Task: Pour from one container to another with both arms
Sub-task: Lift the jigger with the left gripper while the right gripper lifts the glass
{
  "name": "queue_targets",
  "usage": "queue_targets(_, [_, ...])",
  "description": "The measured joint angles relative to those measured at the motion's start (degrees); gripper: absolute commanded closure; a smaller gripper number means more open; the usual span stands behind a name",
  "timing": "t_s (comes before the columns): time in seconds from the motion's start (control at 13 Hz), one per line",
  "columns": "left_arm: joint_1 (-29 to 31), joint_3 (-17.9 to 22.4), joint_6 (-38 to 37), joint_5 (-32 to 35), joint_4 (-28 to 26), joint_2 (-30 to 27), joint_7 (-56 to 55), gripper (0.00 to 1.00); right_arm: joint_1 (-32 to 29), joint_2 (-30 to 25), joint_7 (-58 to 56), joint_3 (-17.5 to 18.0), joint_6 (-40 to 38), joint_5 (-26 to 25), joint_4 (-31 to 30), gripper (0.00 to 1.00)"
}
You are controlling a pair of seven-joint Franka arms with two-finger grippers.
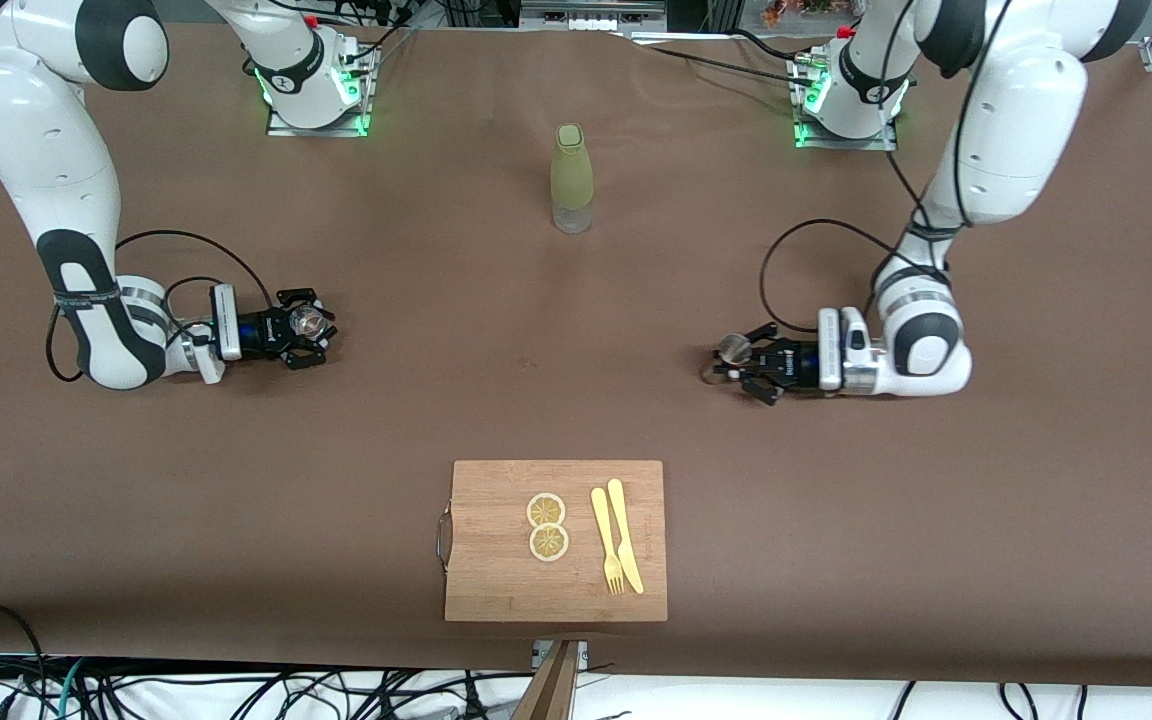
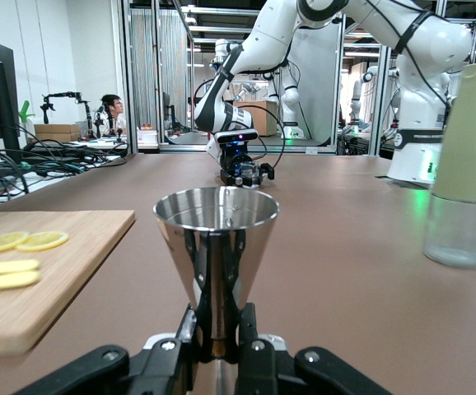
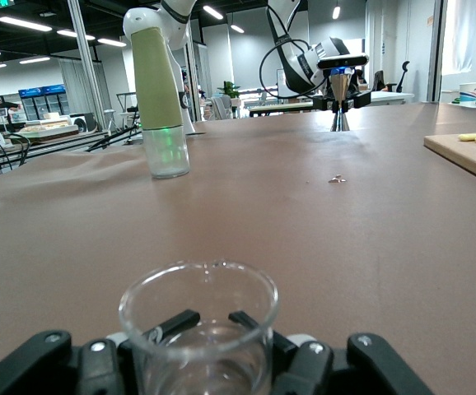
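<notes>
R gripper down low at table level, closing on its vessel; L gripper a bit higher, clamped on its own.
R black gripper (image 1: 308,330) is closing on the tiny clear glass cup (image 1: 308,321), upright, at the right arm's end of the brown table (image 1: 436,400). L black gripper (image 1: 736,365) pinches the small silver hourglass metal jigger (image 1: 733,348) at its waist, upright, toward the left arm's end. Tall olive-green bottle (image 1: 571,178) stands btwn the bases; wooden board (image 1: 496,590) w/ lemon slices (image 1: 547,526) & yellow cutlery (image 1: 617,538) sits nearest the front cam.

The right gripper (image 1: 308,326) is low over the table (image 1: 436,330) at the right arm's end and is closing around the glass cup (image 1: 307,321). The left gripper (image 1: 736,362) holds the silver jigger (image 1: 733,349) at the left arm's end. An olive-green bottle (image 1: 572,178) (upright) stands between the bases
</notes>
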Motion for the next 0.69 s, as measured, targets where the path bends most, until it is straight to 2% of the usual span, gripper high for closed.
queue_targets(0.31, [-5.0,-3.3,5.7,-7.1,0.0,0.0,-1.4,1.0,0.0,0.0,0.0,0.5,-0.2,0.0,0.0,0.85])
queue_targets(0.69, [-7.4,-7.9,13.0,-11.2,0.2,0.0,-2.7,1.0,0.1,-0.3,1.0,3.0,-1.3,0.3,0.3,0.85])
